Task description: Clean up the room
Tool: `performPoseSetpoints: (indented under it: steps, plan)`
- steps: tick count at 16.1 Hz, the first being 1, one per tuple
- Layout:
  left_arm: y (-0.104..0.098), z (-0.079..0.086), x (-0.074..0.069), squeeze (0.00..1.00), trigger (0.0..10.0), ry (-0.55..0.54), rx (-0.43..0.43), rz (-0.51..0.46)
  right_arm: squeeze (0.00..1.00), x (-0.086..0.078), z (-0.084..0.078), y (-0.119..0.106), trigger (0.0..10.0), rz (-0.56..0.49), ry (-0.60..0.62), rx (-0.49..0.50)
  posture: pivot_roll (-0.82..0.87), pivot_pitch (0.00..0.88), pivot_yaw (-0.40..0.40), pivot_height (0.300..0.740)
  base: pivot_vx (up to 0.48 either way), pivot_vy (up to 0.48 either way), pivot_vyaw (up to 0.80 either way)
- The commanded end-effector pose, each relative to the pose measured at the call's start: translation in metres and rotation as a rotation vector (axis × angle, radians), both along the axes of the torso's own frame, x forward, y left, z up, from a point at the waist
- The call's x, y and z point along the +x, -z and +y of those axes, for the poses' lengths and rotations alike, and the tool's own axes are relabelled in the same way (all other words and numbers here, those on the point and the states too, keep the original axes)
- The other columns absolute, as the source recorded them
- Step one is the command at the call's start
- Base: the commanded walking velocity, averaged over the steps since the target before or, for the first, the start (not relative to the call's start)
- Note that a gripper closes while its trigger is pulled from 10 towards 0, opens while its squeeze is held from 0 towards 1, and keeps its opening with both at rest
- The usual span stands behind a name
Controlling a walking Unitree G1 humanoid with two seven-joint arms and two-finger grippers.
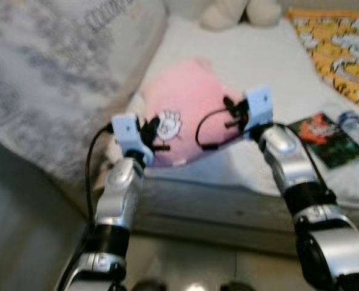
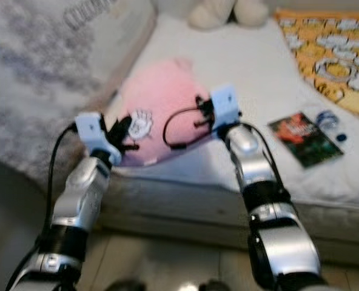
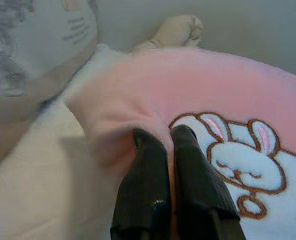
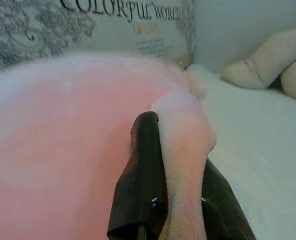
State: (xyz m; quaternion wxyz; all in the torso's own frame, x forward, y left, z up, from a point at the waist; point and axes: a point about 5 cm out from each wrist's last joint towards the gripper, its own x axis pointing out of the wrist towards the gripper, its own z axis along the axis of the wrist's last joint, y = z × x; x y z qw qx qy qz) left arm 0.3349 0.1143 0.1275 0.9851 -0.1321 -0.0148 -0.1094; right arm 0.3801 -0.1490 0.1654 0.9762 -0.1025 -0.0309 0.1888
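Above the white bed [image 1: 240, 57] hangs a pink plush [image 1: 185, 115], pinched by left claw [image 3: 163, 137] and right claw [image 4: 178, 150].

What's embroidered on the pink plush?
A white rabbit outlined in brown on the pink plush, clearest in the left wrist view.

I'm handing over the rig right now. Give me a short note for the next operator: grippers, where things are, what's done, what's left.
Left gripper: shut on a fold of the pink plush cushion, beside its bunny patch.
Right gripper: shut on the cushion's other side.
Cushion hangs above the bed's near edge.
Done: two-handed grip.
Left: put it away. A booklet, a bottle and a beige plush lie on the bed.
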Motion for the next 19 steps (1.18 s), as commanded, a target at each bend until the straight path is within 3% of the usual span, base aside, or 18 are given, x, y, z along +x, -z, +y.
performPoseSetpoints:
  steps: [1, 6, 19]
  plan:
    - [0.002, 0.018, 0.000, 0.00, 0.0, -0.057, 0.033, -0.007, 0.00, 0.003, -0.004, -0.016, 0.0, -0.073, 0.027, 0.022, -0.15, 0.000, 0.082, 0.740, 0.000, 0.000, 0.00]
    - [-0.006, 0.022, 0.005, 0.00, 0.0, -0.011, 0.073, -0.042, 0.00, -0.003, 0.007, -0.008, 0.0, -0.091, 0.017, 0.028, -0.15, 0.000, 0.101, 0.740, 0.384, 0.000, 0.00]
    - [-0.012, 0.030, 0.014, 0.00, 0.0, -0.014, 0.074, -0.047, 0.00, -0.001, 0.011, -0.010, 0.0, -0.100, 0.012, 0.031, -0.14, 0.000, 0.107, 0.740, 0.469, 0.000, 0.00]
